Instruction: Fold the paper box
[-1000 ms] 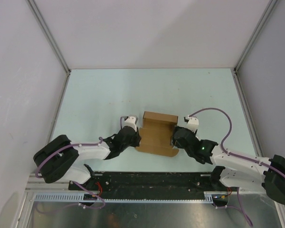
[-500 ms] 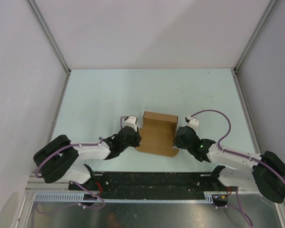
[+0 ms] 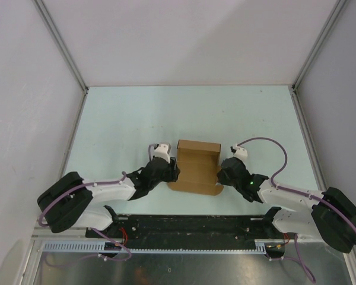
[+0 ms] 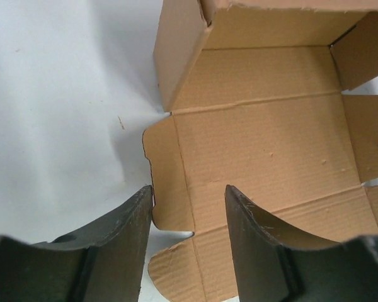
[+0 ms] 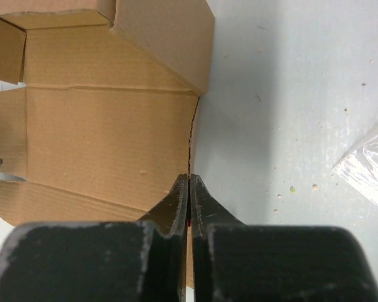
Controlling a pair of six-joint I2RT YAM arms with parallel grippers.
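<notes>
The paper box point(image 3: 196, 169) is brown cardboard lying half-folded on the pale green table point(image 3: 136, 119). Its far end stands up as a wall while its near panels lie flat. My left gripper point(image 3: 171, 171) is at the box's left edge. In the left wrist view it point(image 4: 189, 198) is open, its fingers either side of a flat side tab of the box point(image 4: 264, 138). My right gripper point(image 3: 221, 173) is at the box's right edge. In the right wrist view it point(image 5: 189, 179) is shut on the thin raised edge of the box point(image 5: 107, 132).
A scrap of clear plastic point(image 5: 368, 167) lies on the table right of the right gripper. White walls with metal corner posts point(image 3: 62, 47) close in the table on three sides. The black base rail point(image 3: 190, 228) runs along the near edge.
The right gripper has closed onto the box's right edge. The left gripper has opened. The box has barely moved.
</notes>
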